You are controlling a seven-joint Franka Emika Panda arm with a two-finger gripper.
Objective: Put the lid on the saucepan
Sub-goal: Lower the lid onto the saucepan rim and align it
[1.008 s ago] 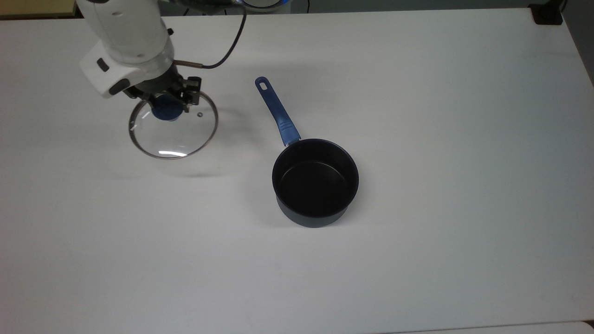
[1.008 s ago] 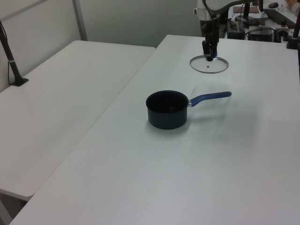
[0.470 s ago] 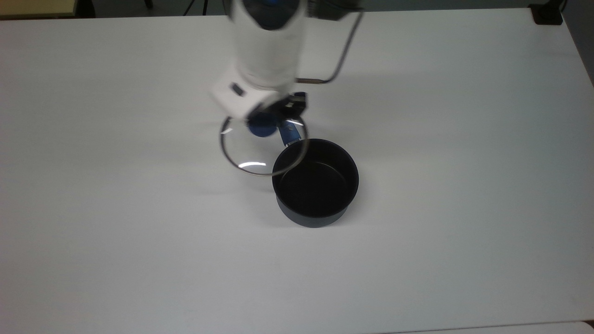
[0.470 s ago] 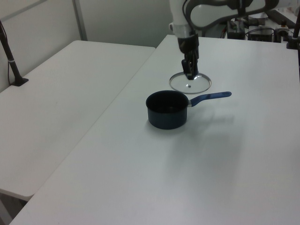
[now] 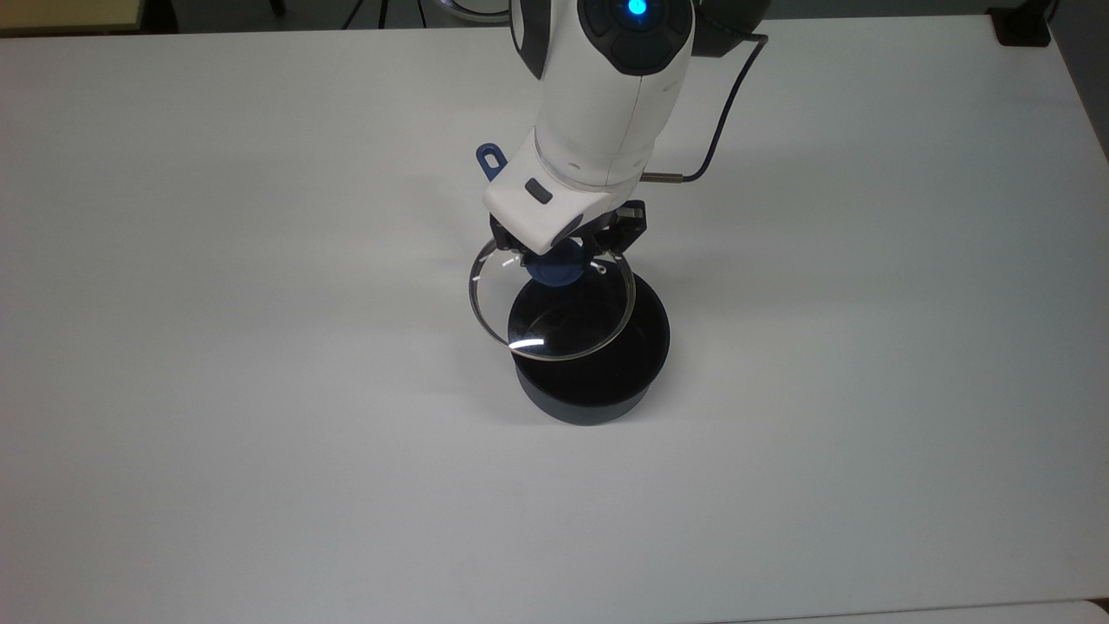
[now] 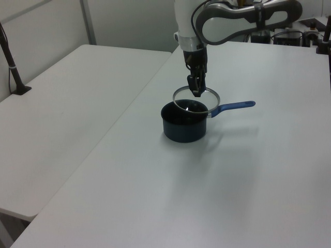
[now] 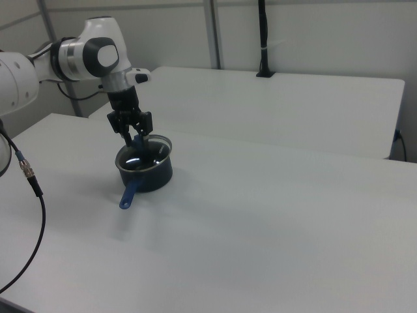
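The lid [image 5: 554, 316], clear glass with a metal rim and a blue knob, hangs in the air just above the saucepan [image 5: 582, 407]. It overlaps the pan's opening and sits a little off toward the top view's left. My gripper [image 5: 561, 263] is shut on the knob, with the arm reaching down over the pan's handle. The dark saucepan stands on the white table, and only the blue handle's holed end [image 5: 490, 159] shows past the arm. In the left view the lid [image 6: 182, 97] hovers over the saucepan [image 6: 182, 128] under the gripper [image 6: 197, 93]. The right view shows lid [image 7: 155, 146], saucepan [image 7: 151, 178] and gripper [image 7: 135, 138].
The white table [image 5: 260, 433] stretches widely around the pan. A black cable [image 5: 723, 121] loops off the arm at the top view's right. A second white table [image 6: 67, 103] adjoins on the left view's left, with a black post [image 6: 11, 62] on it.
The arm has carried the lid from the top view's far left across to the saucepan. The lid now hangs over the pan's opening, and the pan has not moved.
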